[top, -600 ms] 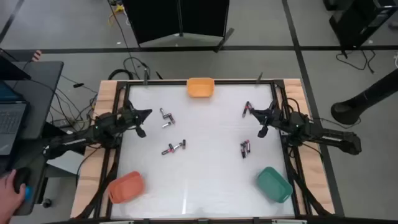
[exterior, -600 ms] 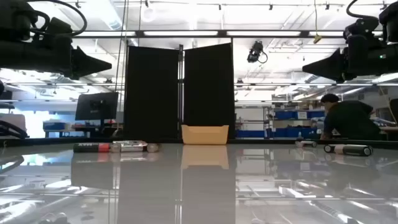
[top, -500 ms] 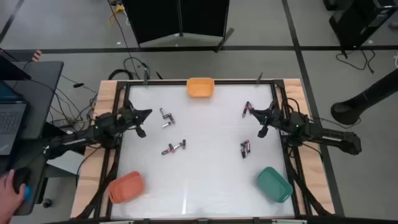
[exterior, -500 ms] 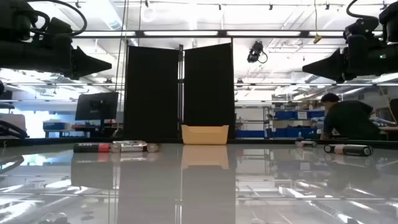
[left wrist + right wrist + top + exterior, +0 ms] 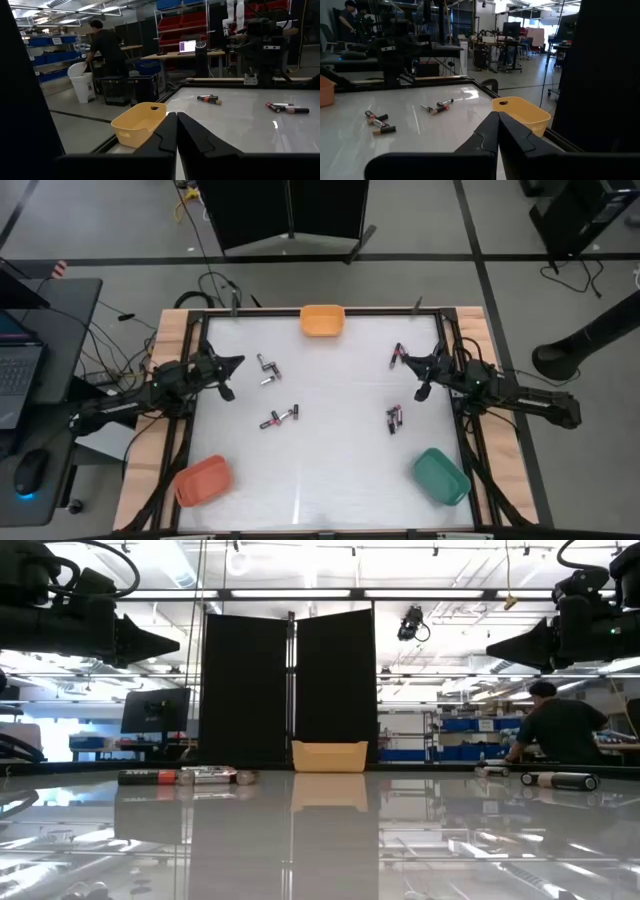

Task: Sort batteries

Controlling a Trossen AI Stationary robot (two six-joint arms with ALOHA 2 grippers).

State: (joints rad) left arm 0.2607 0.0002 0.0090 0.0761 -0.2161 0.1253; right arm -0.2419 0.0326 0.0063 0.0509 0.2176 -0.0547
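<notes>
1. Left pincer hovers closed and empty at the desk's left edge.
2. Right pincer likewise, at the right.
3. Batteries lie scattered mid-desk, none binned.

I count batteries lying flat in four loose clusters: upper left, centre-left, right-centre, upper right; silver-grey, red-marked.

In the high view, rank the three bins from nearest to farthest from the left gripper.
Measured from the left gripper, shut at the table's left side:
1. Orange bin, middle of the far edge, though the red one is not much farther.
2. Red bin, near-left corner.
3. Green bin, near-right corner, clearly farthest.
</notes>
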